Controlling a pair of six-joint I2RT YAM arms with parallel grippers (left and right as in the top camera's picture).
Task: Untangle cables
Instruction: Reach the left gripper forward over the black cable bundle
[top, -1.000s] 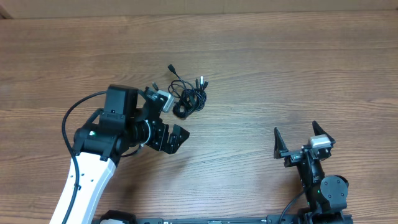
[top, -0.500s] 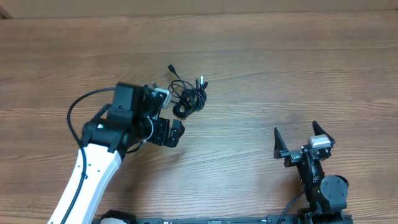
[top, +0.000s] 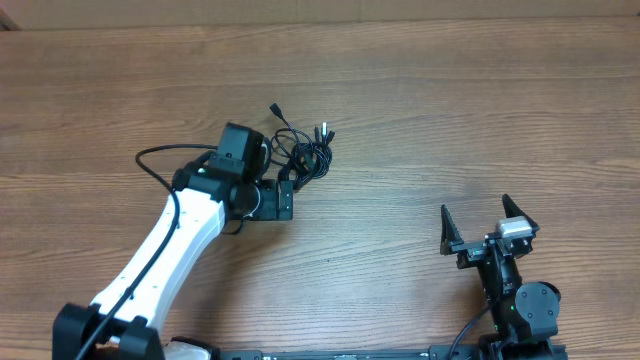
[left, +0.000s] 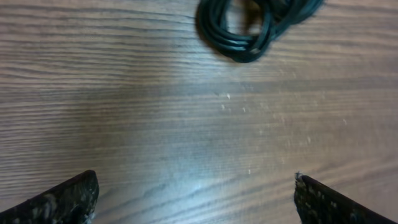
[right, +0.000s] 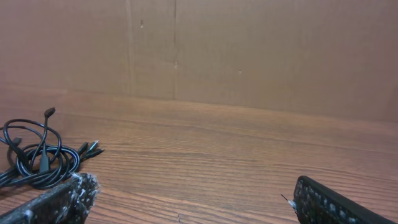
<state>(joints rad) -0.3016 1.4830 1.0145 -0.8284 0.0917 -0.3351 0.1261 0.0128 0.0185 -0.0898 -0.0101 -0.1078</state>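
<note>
Both left fingers (left: 65, 199) and right fingers (right: 56, 202) stand wide apart, empty. The bunched cables (top: 305, 158) lie on the table (top: 450, 110) just beside the left pair. Reaching step, likely; next, straddle one loop and close.

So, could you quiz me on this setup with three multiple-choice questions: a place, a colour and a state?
1. The cables lie: A) just beyond the left end effector; B) in the far left corner; C) at the near edge.
2. Their cords are: A) white; B) black; C) red.
3. The left end effector is: A) shut on a cord; B) open and empty; C) shut and empty.
Answers: 1 A, the left wrist view shows the bundle just ahead of its fingertips; 2 B, every cord looks black; 3 B, its fingers stand wide apart with bare table between.
</note>
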